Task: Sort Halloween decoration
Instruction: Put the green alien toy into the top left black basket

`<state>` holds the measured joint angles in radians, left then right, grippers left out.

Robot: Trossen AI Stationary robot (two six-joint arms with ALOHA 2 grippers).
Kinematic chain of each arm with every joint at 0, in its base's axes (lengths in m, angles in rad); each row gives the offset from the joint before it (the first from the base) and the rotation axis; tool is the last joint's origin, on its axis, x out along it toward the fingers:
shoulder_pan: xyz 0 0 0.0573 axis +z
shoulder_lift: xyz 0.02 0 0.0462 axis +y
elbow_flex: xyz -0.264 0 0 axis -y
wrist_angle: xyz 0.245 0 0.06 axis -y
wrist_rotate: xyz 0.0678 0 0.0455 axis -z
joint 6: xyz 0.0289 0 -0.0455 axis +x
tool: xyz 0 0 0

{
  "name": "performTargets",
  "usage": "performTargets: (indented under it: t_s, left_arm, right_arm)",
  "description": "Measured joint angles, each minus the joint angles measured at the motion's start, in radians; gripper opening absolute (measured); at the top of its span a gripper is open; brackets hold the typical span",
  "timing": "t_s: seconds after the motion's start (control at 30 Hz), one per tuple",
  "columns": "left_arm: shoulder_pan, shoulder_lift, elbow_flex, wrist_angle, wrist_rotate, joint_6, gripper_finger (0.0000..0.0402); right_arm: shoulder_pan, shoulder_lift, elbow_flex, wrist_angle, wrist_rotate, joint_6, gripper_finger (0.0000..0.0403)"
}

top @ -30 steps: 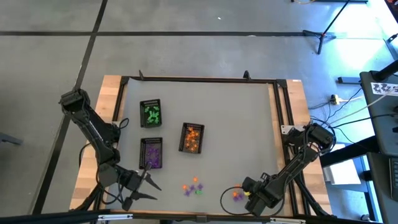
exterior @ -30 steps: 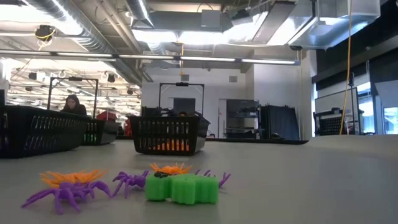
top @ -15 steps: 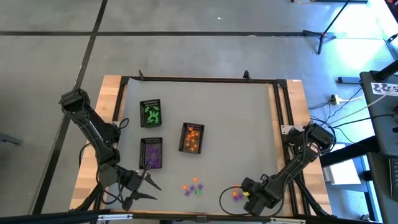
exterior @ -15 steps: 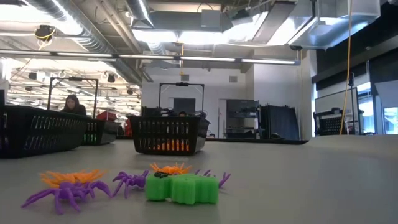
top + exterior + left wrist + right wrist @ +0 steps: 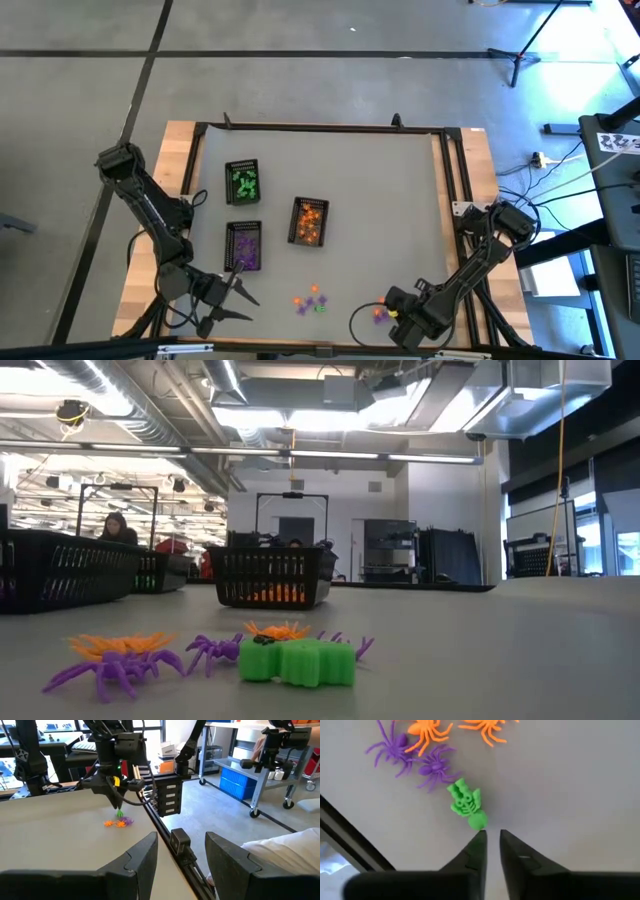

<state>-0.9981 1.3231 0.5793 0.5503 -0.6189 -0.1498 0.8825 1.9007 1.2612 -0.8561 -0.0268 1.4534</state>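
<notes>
My right gripper (image 5: 492,836) points down near the table's front right, shut on a green skeleton trinket (image 5: 465,804). Below it, orange spiders (image 5: 427,731) and purple spiders (image 5: 436,767) lie on the grey table. In the left wrist view the green trinket (image 5: 120,813) hangs under the right gripper (image 5: 117,802), above those spiders (image 5: 118,823). A second small pile of trinkets (image 5: 312,300) lies front centre. My left gripper (image 5: 238,298) waits open at the front left. My right gripper has the green skeleton trinket by its round end (image 5: 477,822), caught at the very tips of its two fingers (image 5: 480,840). The fingers come from above, pointing down. The trinket hangs below them, clear of the table and of the spiders.
Three black trays stand left of centre: one with green pieces (image 5: 243,182), one with purple (image 5: 244,247), one with orange (image 5: 309,222). The low view shows the front pile, a purple spider (image 5: 112,668) and a green piece (image 5: 297,662) among it. Metal rails frame the table.
</notes>
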Motion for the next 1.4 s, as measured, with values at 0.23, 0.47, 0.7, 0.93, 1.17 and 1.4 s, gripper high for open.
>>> performTargets:
  t_s: [0.23, 0.47, 0.7, 0.93, 1.17, 1.4]
  left_arm:
    - [0.0, 0.0, 0.0, -0.002, 0.0, 0.0, 0.0156]
    - [0.0, 0.0, 0.0, -0.004, -0.001, 0.0, 0.0156]
    - [0.0, 0.0, 0.0, -0.004, -0.001, -0.004, 0.0156]
    - [0.0, 0.005, 0.0, -0.015, -0.003, -0.008, 0.0156]
    - [0.003, 0.057, 0.0, -0.027, -0.025, -0.045, 0.0156]
    - [0.003, 0.107, 0.0, -0.027, -0.068, -0.084, 0.0156]
  right_arm:
    - [0.0, -0.001, 0.0, -0.009, 0.028, -0.043, 0.0135]
    - [0.0, -0.002, 0.0, 0.003, 0.076, -0.047, 0.018]
    - [-0.005, 0.015, 0.002, 0.055, 0.122, -0.069, 0.0177]
    - [-0.029, 0.091, 0.007, 0.085, 0.049, -0.127, 0.0164]
    - [-0.047, 0.087, 0.006, 0.083, 0.016, -0.149, 0.0078]
    - [-0.044, 0.048, 0.03, 0.025, 0.066, -0.118, 0.0019]
